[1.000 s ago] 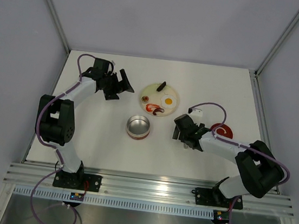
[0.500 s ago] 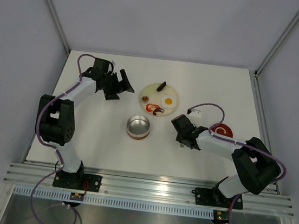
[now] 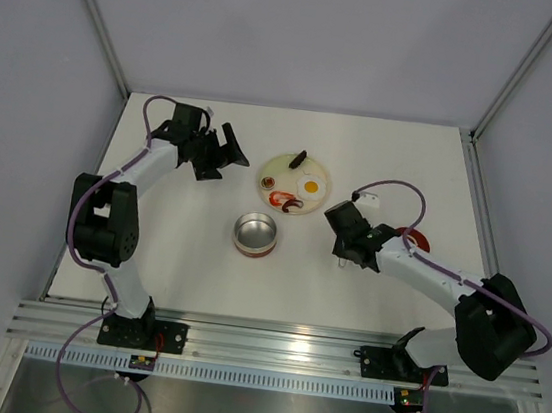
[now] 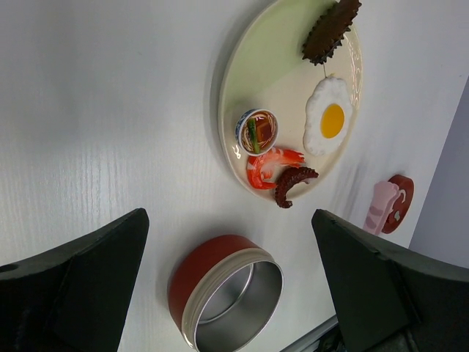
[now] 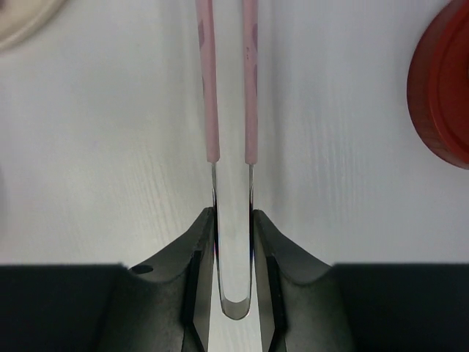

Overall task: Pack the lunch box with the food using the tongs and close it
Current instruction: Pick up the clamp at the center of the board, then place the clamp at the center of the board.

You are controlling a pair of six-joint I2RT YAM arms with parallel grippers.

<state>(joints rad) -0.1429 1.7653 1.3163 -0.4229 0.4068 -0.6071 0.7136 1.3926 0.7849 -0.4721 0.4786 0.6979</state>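
The lunch box (image 3: 254, 234), a round metal tin with a red band, stands open and holds nothing (image 4: 227, 297). Its red lid (image 3: 413, 241) lies to the right (image 5: 443, 95). The food sits on a pale plate (image 3: 279, 165): a fried egg (image 4: 327, 117), a dark brown piece (image 4: 330, 31) and red curled strips (image 4: 267, 163). My right gripper (image 3: 339, 218) is shut on the tongs (image 5: 210, 88). Both fingers press the metal arms near the joined bend (image 5: 233, 220), and the pink-sleeved arms point away over the table. My left gripper (image 3: 224, 152) hangs open left of the plate (image 4: 229, 220).
A small round bowl piece (image 4: 258, 130) also sits on the plate (image 4: 282, 70). Grey walls with metal corner posts close in the white table (image 3: 183, 225) at the back and sides. The arms' mounting rail (image 3: 268, 352) runs along the near edge.
My right gripper has closed on the tongs, and it has risen a little. My left gripper has turned slightly, staying open.
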